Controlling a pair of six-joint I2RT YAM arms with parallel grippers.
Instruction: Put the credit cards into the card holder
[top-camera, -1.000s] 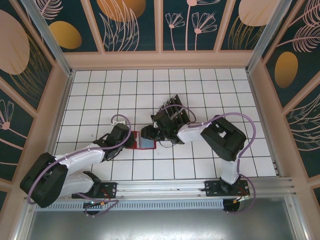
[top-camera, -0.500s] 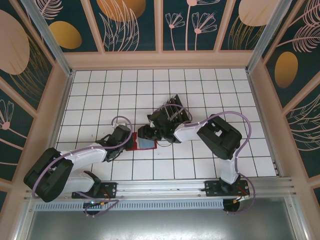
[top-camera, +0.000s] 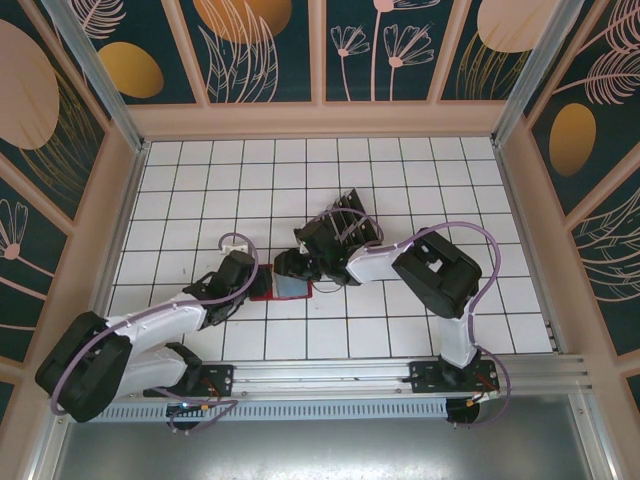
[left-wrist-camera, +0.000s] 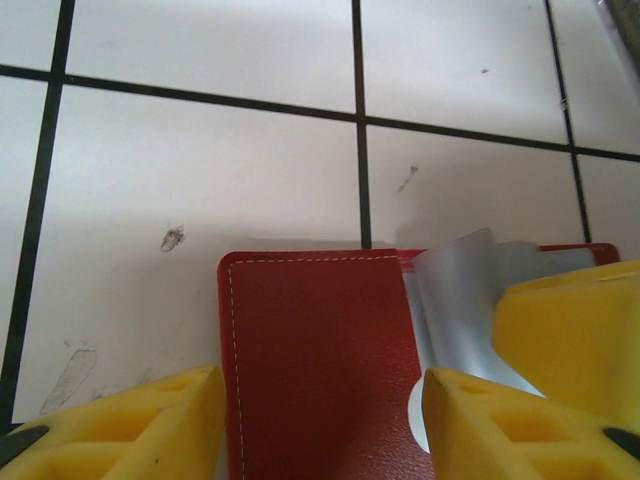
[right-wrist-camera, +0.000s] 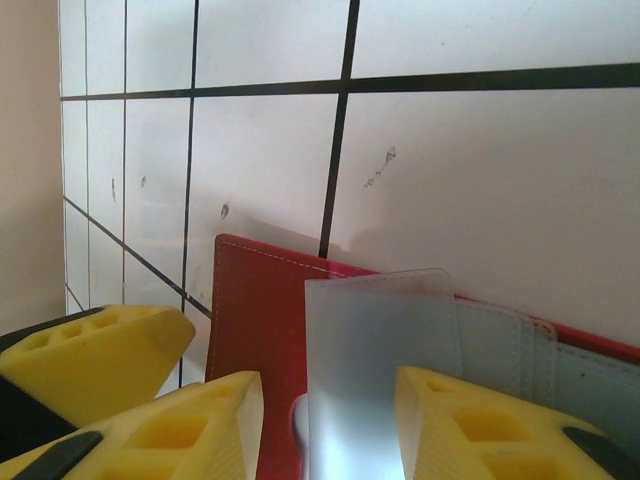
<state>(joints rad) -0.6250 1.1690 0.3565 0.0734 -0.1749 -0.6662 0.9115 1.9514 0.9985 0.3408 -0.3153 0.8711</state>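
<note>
No card between right hand (right-wrist-camera: 330, 400) fingers

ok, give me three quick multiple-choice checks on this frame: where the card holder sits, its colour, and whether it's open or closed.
1. Where does the card holder lie?
A. against the back wall
B. on the tiled table, between the left tool and the right tool
C. on the metal rail

2. What colour is its stitched flap?
A. red
B. green
C. white

3. What state is it in?
A. folded shut
B. standing on edge
C. lying open, pockets facing up

Answers:
1 B: the top view shows it mid-table with both tool tips at it.
2 A: the left wrist view shows a red flap with pale stitching.
3 C: the right wrist view shows the grey pockets exposed beside the red flap.
</note>
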